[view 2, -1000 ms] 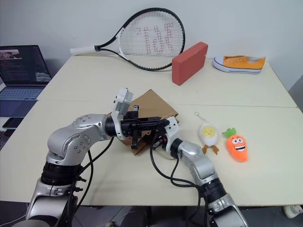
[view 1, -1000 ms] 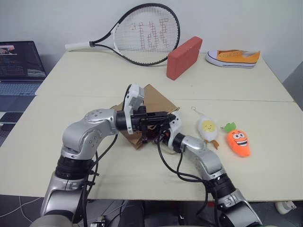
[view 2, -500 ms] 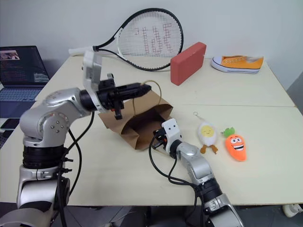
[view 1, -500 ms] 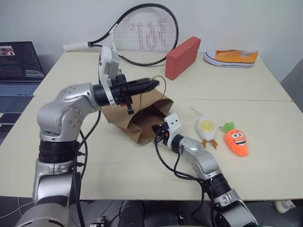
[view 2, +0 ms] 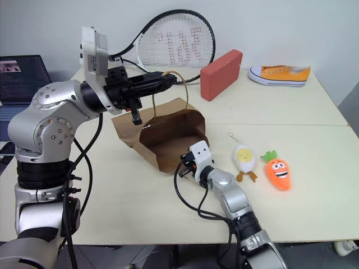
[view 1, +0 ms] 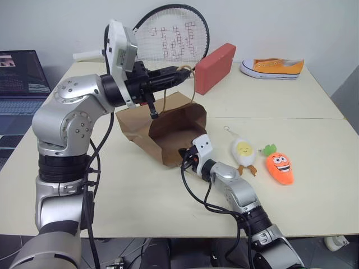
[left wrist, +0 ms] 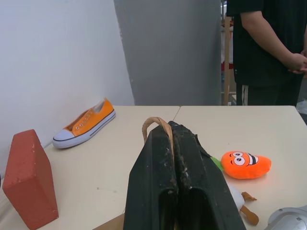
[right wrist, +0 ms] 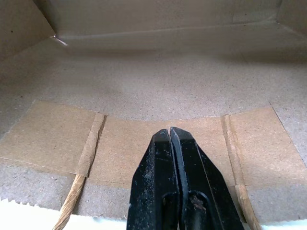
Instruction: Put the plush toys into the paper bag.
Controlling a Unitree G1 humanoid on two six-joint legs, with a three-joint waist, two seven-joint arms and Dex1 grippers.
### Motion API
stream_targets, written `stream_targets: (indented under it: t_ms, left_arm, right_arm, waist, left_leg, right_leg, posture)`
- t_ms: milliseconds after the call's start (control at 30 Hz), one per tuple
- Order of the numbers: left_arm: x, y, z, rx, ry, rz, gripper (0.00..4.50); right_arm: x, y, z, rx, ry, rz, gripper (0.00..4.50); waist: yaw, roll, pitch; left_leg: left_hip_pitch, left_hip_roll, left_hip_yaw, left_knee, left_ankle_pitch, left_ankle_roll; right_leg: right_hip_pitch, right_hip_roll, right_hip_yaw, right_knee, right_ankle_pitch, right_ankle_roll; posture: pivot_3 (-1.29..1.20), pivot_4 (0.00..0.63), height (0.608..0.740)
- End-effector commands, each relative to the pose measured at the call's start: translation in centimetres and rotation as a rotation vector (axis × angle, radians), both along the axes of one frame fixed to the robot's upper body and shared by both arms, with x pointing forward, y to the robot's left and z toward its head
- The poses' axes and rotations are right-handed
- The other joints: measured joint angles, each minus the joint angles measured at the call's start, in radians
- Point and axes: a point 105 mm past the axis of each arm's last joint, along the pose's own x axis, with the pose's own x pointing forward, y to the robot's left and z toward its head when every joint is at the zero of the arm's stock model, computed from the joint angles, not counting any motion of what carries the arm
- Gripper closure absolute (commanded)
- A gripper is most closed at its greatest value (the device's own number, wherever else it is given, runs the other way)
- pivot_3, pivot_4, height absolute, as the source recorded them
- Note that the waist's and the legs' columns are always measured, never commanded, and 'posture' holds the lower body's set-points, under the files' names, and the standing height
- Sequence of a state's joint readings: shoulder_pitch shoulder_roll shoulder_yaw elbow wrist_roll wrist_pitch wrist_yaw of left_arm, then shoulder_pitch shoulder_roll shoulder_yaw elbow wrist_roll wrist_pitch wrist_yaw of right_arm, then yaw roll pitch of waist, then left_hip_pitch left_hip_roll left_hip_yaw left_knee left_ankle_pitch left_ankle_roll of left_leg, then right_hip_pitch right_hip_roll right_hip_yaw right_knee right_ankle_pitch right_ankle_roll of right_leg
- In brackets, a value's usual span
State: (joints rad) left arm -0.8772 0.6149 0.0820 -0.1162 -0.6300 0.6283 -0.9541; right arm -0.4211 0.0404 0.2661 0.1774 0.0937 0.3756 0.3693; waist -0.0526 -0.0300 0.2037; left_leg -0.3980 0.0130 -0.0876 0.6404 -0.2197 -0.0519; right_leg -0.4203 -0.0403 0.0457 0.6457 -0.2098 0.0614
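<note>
Two toys: the egg plush (view 1: 245, 152) and carrot plush (view 1: 281, 166) are lying on the table (view 1: 314, 185), right of the paper bag (view 1: 168, 126).
Step advice: keeping the cord handle (view 1: 194, 84) lifted should hold the mouth gaping.
Left gripper (view 1: 180, 71): clenching that handle.
Right gripper (view 1: 185, 161): closed, pressing the bag's lower lip, grasping nothing.

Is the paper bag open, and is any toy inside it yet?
Open, no toys inside yet. The paper bag gapes toward the robot; the egg toy and carrot toy lie on the table beside it.
</note>
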Motion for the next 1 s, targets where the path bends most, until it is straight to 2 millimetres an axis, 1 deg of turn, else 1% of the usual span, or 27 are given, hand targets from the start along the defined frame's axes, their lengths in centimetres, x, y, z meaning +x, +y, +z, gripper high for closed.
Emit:
stream_targets:
  t_ms: [33,133,200,333,533,600,667,733,767,833,867,933,967,1000]
  left_arm:
    - [-0.8,-0.1,0.6,0.02,-0.066,-0.009,4.5]
    - [-1.0,-0.1,-0.9,0.059,-0.041,-0.022,4.5]
    - [-1.2,-0.2,-1.8,0.075,-0.016,-0.039,4.5]
    - [-1.7,-0.6,-2.7,0.084,0.014,-0.074,4.5]
    - [-2.4,-1.2,-3.8,0.107,0.048,-0.127,4.5]
    - [-2.6,-1.5,-4.1,0.104,0.054,-0.139,4.5]
    - [-2.7,-1.7,-4.2,0.102,0.056,-0.145,4.5]
    - [-2.7,-1.8,-4.4,0.102,0.06,-0.149,4.5]
    - [-2.7,-1.8,-4.5,0.103,0.061,-0.149,4.5]
    - [-2.7,-1.9,-4.6,0.104,0.064,-0.153,4.5]
    - [-2.7,-1.9,-4.7,0.104,0.065,-0.155,4.5]
    - [-2.8,-1.9,-4.9,0.107,0.066,-0.159,4.5]
    - [-2.8,-1.9,-4.9,0.108,0.067,-0.16,4.5]
    - [-2.8,-1.9,-5.0,0.109,0.067,-0.161,4.5]
  right_arm:
    - [0.4,-0.6,-0.6,-0.021,0.01,-0.036,4.46]
    - [0.4,-0.7,0.1,-0.008,-0.009,-0.031,4.46]
    - [0.2,-0.7,1.2,0.009,-0.036,-0.009,4.46]
    - [0.0,-1.3,2.9,0.032,-0.072,-0.005,4.46]
    - [-2.1,-2.0,5.8,0.048,-0.122,0.077,4.46]
    - [-3.0,-2.9,7.7,0.06,-0.155,0.108,4.46]
    - [-3.6,-3.6,8.8,0.063,-0.173,0.125,4.46]
    - [-4.2,-5.1,10.0,0.053,-0.19,0.135,4.11]
    - [-4.6,-6.2,10.5,0.031,-0.198,0.144,3.96]
    - [-5.7,-8.7,10.8,-0.078,-0.225,0.173,3.35]
    - [-6.0,-9.8,10.7,-0.138,-0.235,0.18,2.93]
    - [-6.1,-11.7,10.5,-0.251,-0.263,0.157,2.26]
    - [-6.0,-12.2,10.5,-0.284,-0.272,0.147,1.94]
    - [-6.2,-13.0,10.0,-0.345,-0.28,0.156,1.64]
  waist:
    - [0.0,0.0,0.0]
    - [-0.001,0.0,0.0]
    - [0.0,0.0,0.0]
    - [0.001,0.0,0.0]
    - [0.0,0.0,0.0]
    - [-0.001,0.0,0.0]
    - [0.0,0.0,0.0]
    - [0.001,0.0,0.0]
    - [0.002,0.0,0.0]
    - [0.008,0.0,0.0]
    - [0.013,0.0,0.0]
    - [0.016,0.0,0.0]
    - [0.018,0.0,0.0]
    - [0.016,0.0,0.0]
  left_leg:
    - [0.0,0.0,0.0,0.0,0.0,0.0]
    - [0.0,0.0,0.0,0.0,0.0,0.0]
    - [0.0,0.0,0.0,0.0,0.0,0.0]
    - [-0.001,0.0,0.0,0.0,0.0,0.0]
    - [0.0,0.0,-0.001,-0.005,0.0,0.0]
    - [0.0,0.0,-0.001,-0.006,0.0,0.0]
    - [0.0,0.0,-0.001,-0.007,0.0,0.0]
    - [-0.001,0.0,-0.001,-0.007,0.0,0.0]
    - [-0.001,0.0,-0.001,-0.007,0.0,0.0]
    - [-0.001,0.0,-0.001,-0.007,0.0,0.0]
    - [0.0,0.0,-0.001,-0.007,0.0,0.0]
    - [-0.001,0.0,-0.001,-0.007,0.0,0.0]
    - [-0.001,0.0,-0.001,-0.007,0.0,0.0]
    - [0.0,0.0,-0.001,-0.007,0.0,0.0]
  right_leg:
    - [0.0,0.0,0.0,0.0,0.0,0.0]
    - [0.0,0.0,0.0,0.0,0.0,0.0]
    - [0.0,0.0,0.0,0.0,0.0,0.0]
    - [0.0,0.0,0.001,0.0,0.0,0.0]
    - [-0.001,0.0,0.0,0.0,0.0,0.0]
    - [-0.002,0.0,0.0,0.0,0.0,0.0]
    - [-0.002,0.0,-0.001,-0.001,0.0,0.0]
    - [-0.002,0.0,-0.001,-0.001,0.0,0.0]
    - [-0.002,0.0,-0.001,-0.001,0.0,0.0]
    - [-0.002,0.0,-0.001,-0.001,-0.001,-0.001]
    - [-0.001,0.0,-0.001,-0.002,-0.001,-0.001]
    - [-0.001,0.0,-0.001,-0.002,-0.001,-0.001]
    - [-0.001,0.0,-0.001,-0.002,-0.002,-0.003]
    - [-0.001,0.0,-0.001,-0.002,-0.004,-0.005]
  posture:
    - [0.0,0.15,0.74]
    - [0.0,0.15,0.74]
    - [0.0,0.15,0.74]
    - [0.0,0.15,0.74]
    - [0.0,0.15,0.74]
    - [0.0,0.15,0.74]
    - [0.0,0.15,0.74]
    - [0.0,0.15,0.74]
    - [0.0,0.15,0.74]
    - [0.0,0.15,0.74]
    - [0.0,0.15,0.74]
    - [0.0,0.15,0.74]
    - [0.0,0.15,0.74]
    - [0.0,0.15,0.74]
